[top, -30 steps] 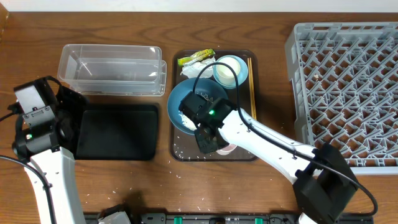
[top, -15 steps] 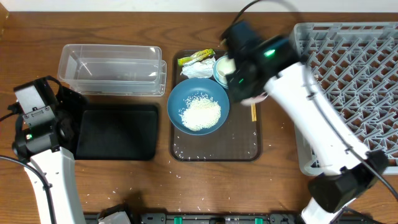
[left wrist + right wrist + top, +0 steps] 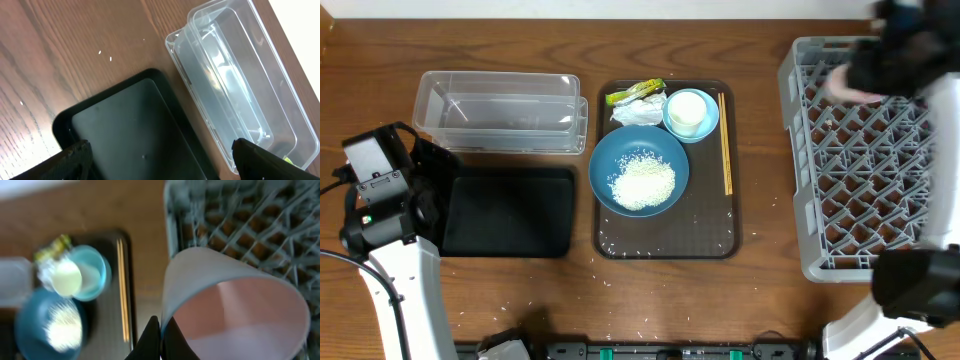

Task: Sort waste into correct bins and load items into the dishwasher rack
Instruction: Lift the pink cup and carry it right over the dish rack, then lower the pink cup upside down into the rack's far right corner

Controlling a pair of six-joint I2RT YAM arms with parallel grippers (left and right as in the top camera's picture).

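Note:
My right gripper is shut on the rim of the small pink cup, holding it over the far part of the grey dishwasher rack; overhead, the cup and gripper are blurred. On the brown tray, the dark-blue bowl holds white rice. The white cup sits inside the light-blue bowl, with chopsticks to the right. The wrapper and tissue lie at the tray's back. My left gripper stands open above the black tray, beside the clear tub.
The brown serving tray lies mid-table between the black tray and the rack. The clear tub stands behind the black tray. Stray rice grains dot the wood near the front edge.
My right arm lifted the pink cup off the brown tray and swung it right and back, over the rack. The left arm has not moved.

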